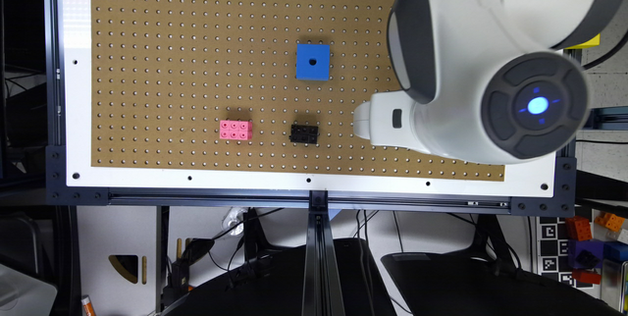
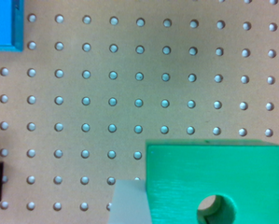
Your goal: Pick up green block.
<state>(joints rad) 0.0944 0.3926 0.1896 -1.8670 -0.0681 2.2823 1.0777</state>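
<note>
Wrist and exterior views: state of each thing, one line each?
green block: held above the pegboard, hole up, a pale pincer finger against one side.
blue cube: upright on the pegboard, hole up, free.
pink brick: lying studs up, untouched.
black brick: lying on the board, untouched.
pincer: over the board; shut on the green block.

Blue cube (image 1: 312,62) sits off from the hand (image 1: 363,120); black brick (image 1: 303,133) nearer, pink brick (image 1: 236,129) farther.
</note>
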